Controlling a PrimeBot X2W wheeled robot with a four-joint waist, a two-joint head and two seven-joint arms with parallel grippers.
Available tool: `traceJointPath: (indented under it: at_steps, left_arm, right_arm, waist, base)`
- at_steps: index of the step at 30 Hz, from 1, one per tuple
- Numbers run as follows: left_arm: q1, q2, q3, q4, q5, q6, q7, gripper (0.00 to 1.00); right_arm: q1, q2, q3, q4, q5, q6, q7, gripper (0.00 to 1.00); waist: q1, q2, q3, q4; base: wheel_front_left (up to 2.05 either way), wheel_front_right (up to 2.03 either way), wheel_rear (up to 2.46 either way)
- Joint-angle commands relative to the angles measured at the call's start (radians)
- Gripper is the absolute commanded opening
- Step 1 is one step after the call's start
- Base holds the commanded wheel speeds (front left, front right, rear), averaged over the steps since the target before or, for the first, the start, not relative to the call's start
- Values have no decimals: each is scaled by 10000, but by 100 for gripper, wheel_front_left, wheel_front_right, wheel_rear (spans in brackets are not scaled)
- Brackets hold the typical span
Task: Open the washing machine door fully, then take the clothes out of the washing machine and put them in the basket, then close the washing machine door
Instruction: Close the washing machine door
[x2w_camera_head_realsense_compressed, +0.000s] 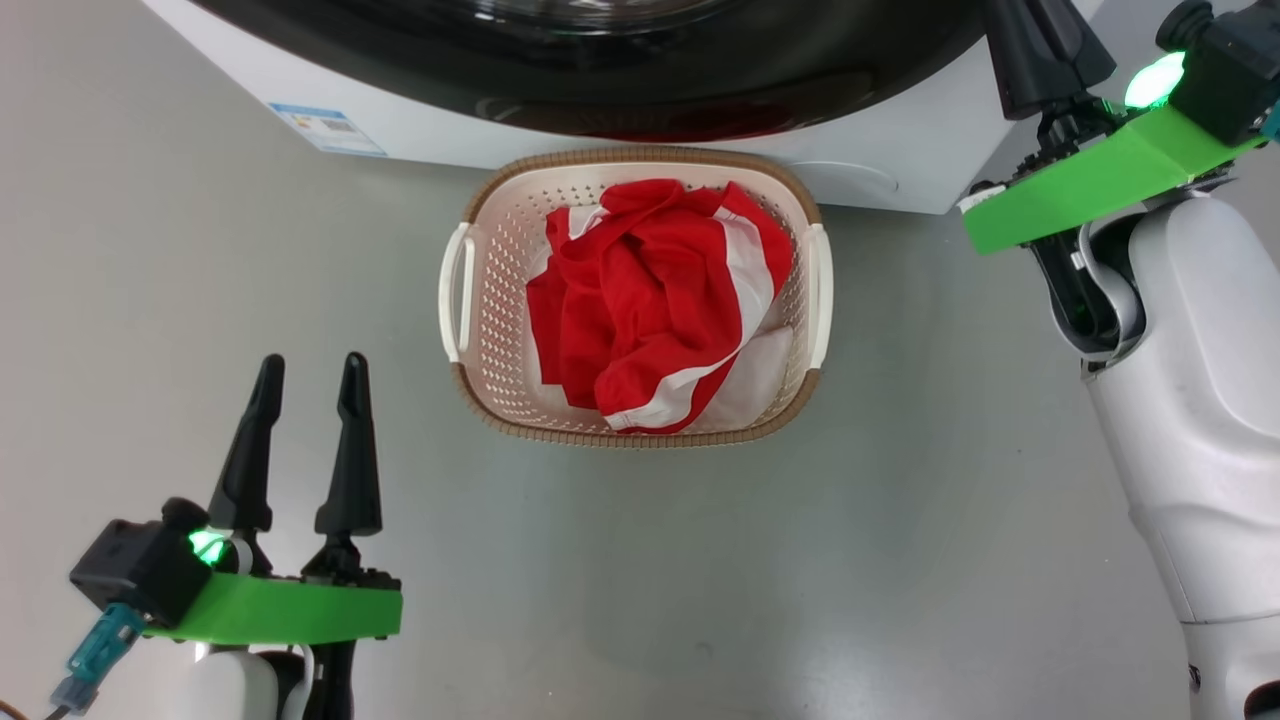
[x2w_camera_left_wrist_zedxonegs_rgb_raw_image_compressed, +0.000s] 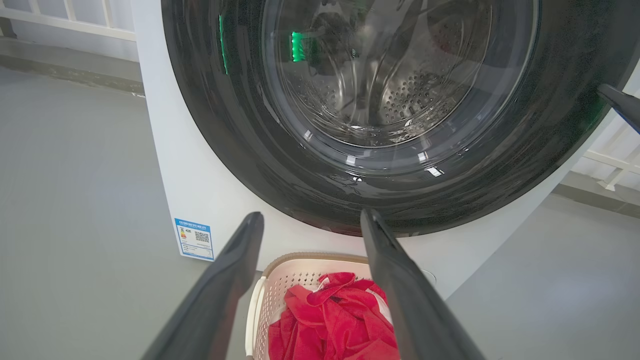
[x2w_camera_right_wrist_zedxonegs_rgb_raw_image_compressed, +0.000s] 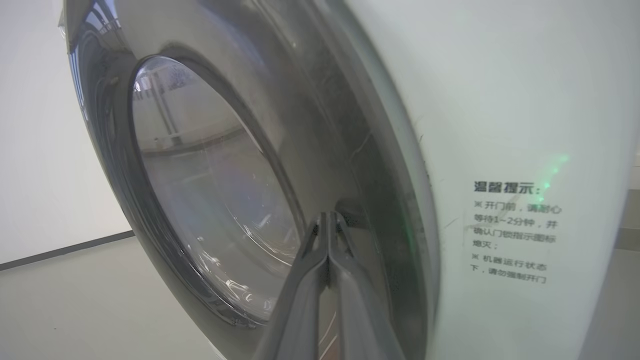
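The cream basket (x2w_camera_head_realsense_compressed: 640, 157) stands on the floor right before the white washing machine (x2w_camera_head_realsense_compressed: 900, 160). The red and white clothes (x2w_camera_head_realsense_compressed: 650, 290) lie bunched inside it. The washing machine door (x2w_camera_left_wrist_zedxonegs_rgb_raw_image_compressed: 400, 195), black-rimmed with a clear window, lies flat against the machine's front, and bare steel drum shows behind the glass. My left gripper (x2w_camera_head_realsense_compressed: 311, 372) hovers open and empty over the floor, left of the basket and nearer to me. My right gripper (x2w_camera_right_wrist_zedxonegs_rgb_raw_image_compressed: 327, 216) is shut, its tips against the door's black rim (x2w_camera_right_wrist_zedxonegs_rgb_raw_image_compressed: 370, 165) at its right side.
A small blue label (x2w_camera_head_realsense_compressed: 328, 128) sits low on the machine's left front, and printed text (x2w_camera_right_wrist_zedxonegs_rgb_raw_image_compressed: 515, 230) beside the door. My pale right forearm (x2w_camera_head_realsense_compressed: 1190, 400) stands right of the basket. Grey floor spreads all around, and a white railing (x2w_camera_left_wrist_zedxonegs_rgb_raw_image_compressed: 70, 20) lies behind the machine.
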Motion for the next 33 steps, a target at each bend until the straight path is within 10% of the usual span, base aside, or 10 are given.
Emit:
traceJointPath:
  at_steps: [1, 4, 6, 7, 33]
  left_arm:
    - [-128, 193, 367, -159, 5, -19, -80, 100]
    - [-99, 193, 442, -62, 90, -20, -80, 100]
    - [-85, 193, 451, 38, 227, -22, -80, 100]
    - [-71, 193, 505, 129, 353, -24, -80, 100]
    - [1045, 193, 1641, 746, 1073, -30, -80, 100]
  right_arm:
    - [222, 73, 101, -253, -22, -69, -34, 0]
    - [648, 102, 201, -316, 14, -69, -34, 3]
    - [959, 94, 241, -378, 11, -69, -34, 42]
    - [1272, 70, 305, -411, -1, -69, -34, 100]
    - [5175, 199, -464, -481, -74, -69, -34, 100]
  waist:
    - [0, 0, -72, -71]
    - [0, 0, -214, -227]
    - [0, 0, -309, -343]
    - [0, 0, -418, -474]
    - [0, 0, -2474, -2247]
  base:
    - [0, 0, 0]
    - [0, 0, 0]
    - [0, 0, 0]
    - [0, 0, 0]
    - [0, 0, 0]
